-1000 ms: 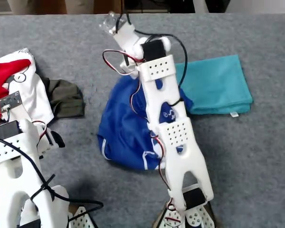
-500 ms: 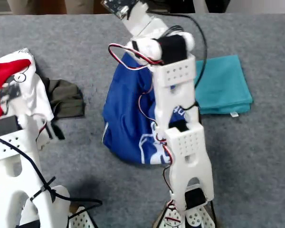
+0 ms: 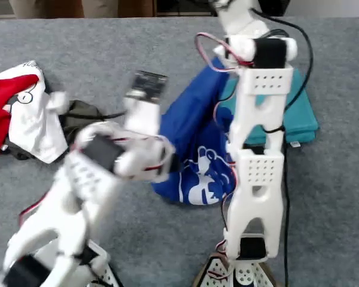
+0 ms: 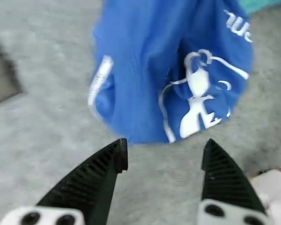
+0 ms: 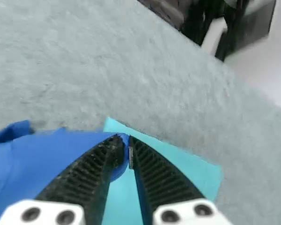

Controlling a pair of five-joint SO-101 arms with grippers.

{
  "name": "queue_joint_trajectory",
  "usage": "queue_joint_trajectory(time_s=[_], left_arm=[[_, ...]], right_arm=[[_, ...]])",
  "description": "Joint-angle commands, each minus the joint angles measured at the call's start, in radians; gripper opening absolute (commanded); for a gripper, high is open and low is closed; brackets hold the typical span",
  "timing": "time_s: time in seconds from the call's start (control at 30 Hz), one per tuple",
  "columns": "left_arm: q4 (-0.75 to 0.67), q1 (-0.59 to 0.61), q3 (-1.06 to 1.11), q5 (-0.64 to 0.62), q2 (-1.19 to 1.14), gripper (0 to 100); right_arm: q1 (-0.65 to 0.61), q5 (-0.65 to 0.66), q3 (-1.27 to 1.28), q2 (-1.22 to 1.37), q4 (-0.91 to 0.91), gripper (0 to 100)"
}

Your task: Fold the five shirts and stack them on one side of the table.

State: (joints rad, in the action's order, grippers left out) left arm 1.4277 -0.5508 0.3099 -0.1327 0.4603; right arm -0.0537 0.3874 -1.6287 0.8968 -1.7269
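My right gripper point(image 5: 124, 140) is shut on an edge of the blue shirt point(image 5: 47, 154) and holds it up over the folded teal shirt point(image 5: 178, 164). In the high view the blue shirt point(image 3: 194, 143) hangs from the far side down to the table, its white print facing up, and partly covers the teal shirt point(image 3: 299, 113). My left gripper point(image 4: 165, 152) is open just short of the blue shirt's point(image 4: 168, 70) lower end, with nothing between its fingers. The left arm point(image 3: 107, 155) lies across the table's middle.
A white shirt point(image 3: 33, 119) with a red shirt point(image 3: 3, 98) on it lies crumpled at the left edge. A dark olive shirt point(image 3: 87, 113) sits beside them. Grey table point(image 3: 335, 197) stretches bare to the right and front.
The right arm has raised the blue shirt and carried it right and away, over the teal shirt. The left arm has swung from the left side to the middle, up to the blue shirt.
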Motion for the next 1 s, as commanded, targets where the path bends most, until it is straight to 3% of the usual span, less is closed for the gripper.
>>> queue_joint_trajectory(time_s=[0.0,0.3,0.43,0.53,0.77,0.97], left_arm=[[-0.092,-0.032,-0.055,-0.025,-0.217,29],[-0.126,-0.077,-0.216,-0.028,-0.648,29],[-0.222,-0.066,-0.204,-0.031,-0.763,19],[-0.282,-0.005,-0.218,-0.023,-0.823,2],[-0.232,0.29,-0.377,-0.02,-0.796,2],[-0.034,0.509,-0.692,0.15,-0.685,2]], right_arm=[[0.035,-0.031,-0.038,0.047,0.092,0.2],[0.081,-0.034,-0.033,0.082,0.215,0.2],[0.094,-0.037,-0.036,0.084,0.25,0.2],[0.102,-0.037,-0.036,0.082,0.261,0.2],[0.117,0.0,-0.038,0.079,0.265,0.2],[0.094,0.043,-0.036,0.077,0.245,0.2]])
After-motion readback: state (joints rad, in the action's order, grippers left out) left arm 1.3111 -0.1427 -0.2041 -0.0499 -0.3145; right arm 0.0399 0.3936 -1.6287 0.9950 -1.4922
